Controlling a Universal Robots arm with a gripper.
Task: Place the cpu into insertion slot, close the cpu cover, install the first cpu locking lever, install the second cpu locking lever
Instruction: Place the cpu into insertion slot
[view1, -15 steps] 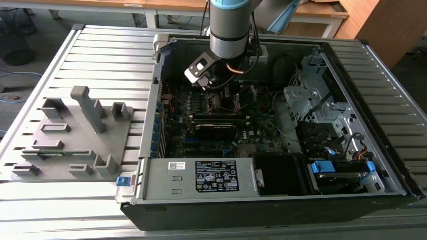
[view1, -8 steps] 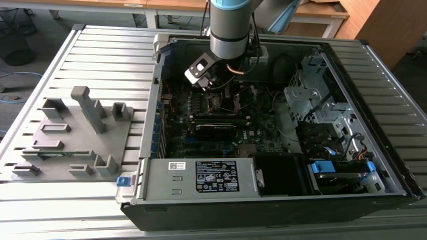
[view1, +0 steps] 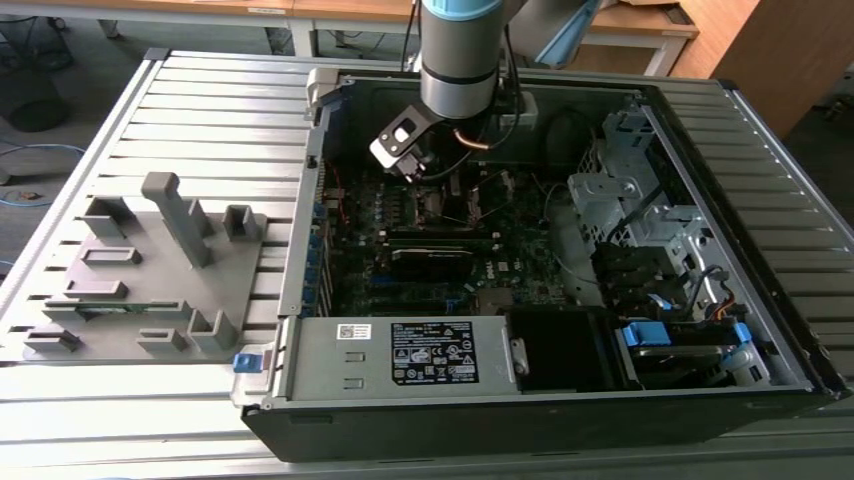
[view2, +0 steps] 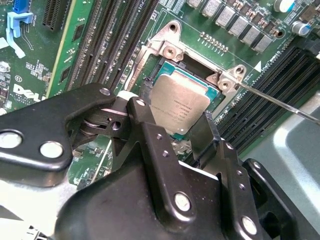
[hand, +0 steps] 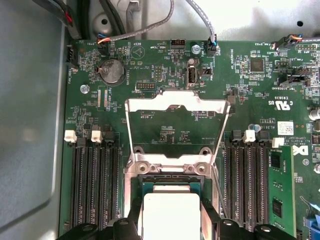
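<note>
Now I see my gripper (view2: 175, 122) partly closed, fingers pressing opposite edges of the cpu (view2: 181, 100), held at the insertion slot (view2: 167, 50); the cpu cover (hand: 175, 105) lies flipped open.

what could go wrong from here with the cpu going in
The gripper holds the cpu at the insertion slot; if it sits slightly skewed, it may seat crooked and damage contacts. The thin locking lever lies near a gripper finger and could snag.
</note>
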